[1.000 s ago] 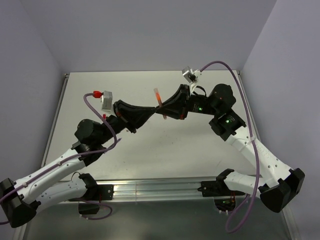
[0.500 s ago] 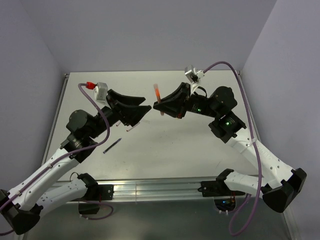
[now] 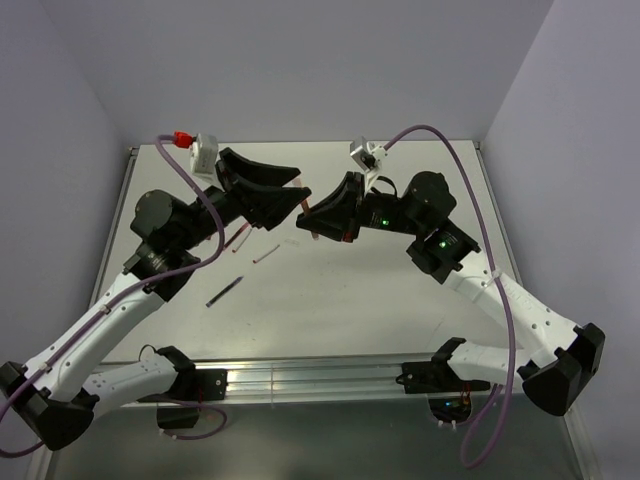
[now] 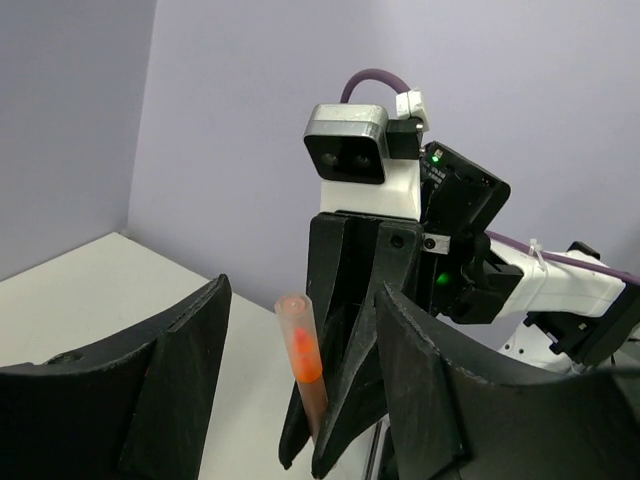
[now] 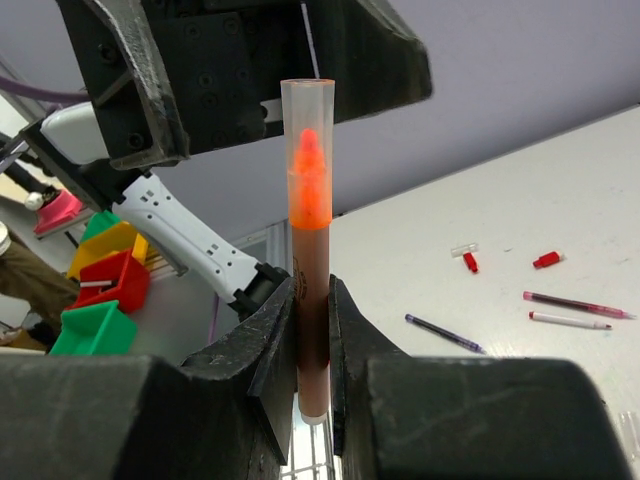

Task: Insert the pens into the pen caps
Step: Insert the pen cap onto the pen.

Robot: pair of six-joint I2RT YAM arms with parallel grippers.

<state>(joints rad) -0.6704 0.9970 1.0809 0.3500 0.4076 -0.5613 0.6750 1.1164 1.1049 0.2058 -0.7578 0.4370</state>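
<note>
The right gripper [image 5: 311,290] is clamped on the lower barrel of a pen [image 5: 311,250]. The pen stands close to upright, with its long axis running 6 to 12 o'clock in the right wrist view. Its capped end is at 12, and the orange tip shows inside the clear cap [image 5: 309,110].

The left gripper [image 3: 300,183] is spread wide. Its fingers [image 4: 180,370] flank the cap at 9 and 3 o'clock, with a gap on each side.

In the top view the pen is held above the table [image 3: 400,290] near its middle, closer to the far edge at 12. A dark pen [image 3: 223,291] and a pale pen [image 3: 266,254] lie flat at about 8 o'clock from it, and a red cap [image 5: 546,260] lies nearby. The widest bare tabletop is at 5 o'clock.
</note>
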